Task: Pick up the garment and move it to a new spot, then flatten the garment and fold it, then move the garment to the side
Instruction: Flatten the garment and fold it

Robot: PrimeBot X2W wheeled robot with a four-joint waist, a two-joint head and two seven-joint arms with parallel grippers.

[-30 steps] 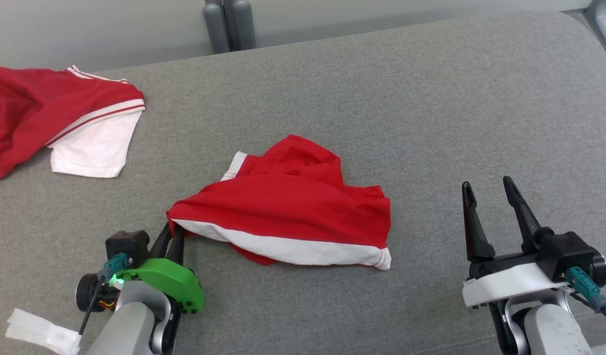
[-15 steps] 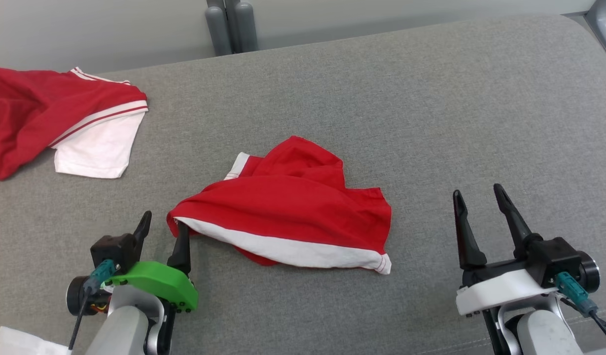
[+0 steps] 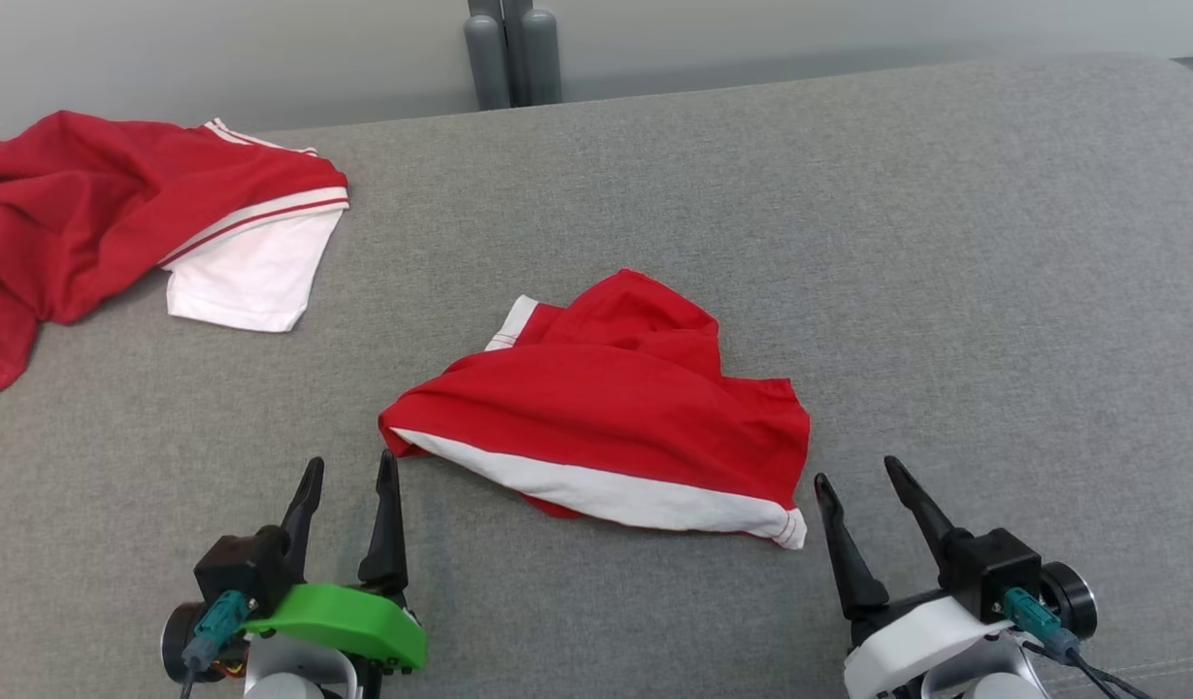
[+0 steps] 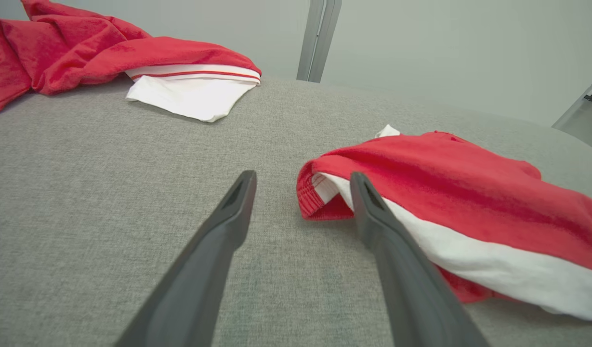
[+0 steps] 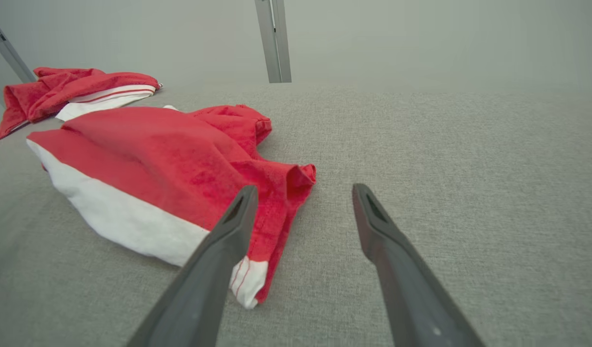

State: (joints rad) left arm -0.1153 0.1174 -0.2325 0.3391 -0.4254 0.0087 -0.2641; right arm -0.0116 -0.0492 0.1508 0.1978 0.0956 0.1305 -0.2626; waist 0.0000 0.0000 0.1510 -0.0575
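Found the garment (image 3: pixel 606 417), red with a white band, lying crumpled and unfolded about the middle of the grey cushion (image 3: pixel 945 243). Saw the left gripper (image 3: pixel 351 461) toward the cushion's near edge, left of centre, jaws spread wide and holding nothing, just beside the garment's left corner; could not tell whether touching. Saw the right gripper (image 3: pixel 856 473) toward the cushion's near edge too, right of centre, jaws wide and empty, just beside the garment's white-trimmed right corner. Noted a second red-and-white garment (image 3: pixel 120 214) bunched at the cushion's far left corner, well apart.
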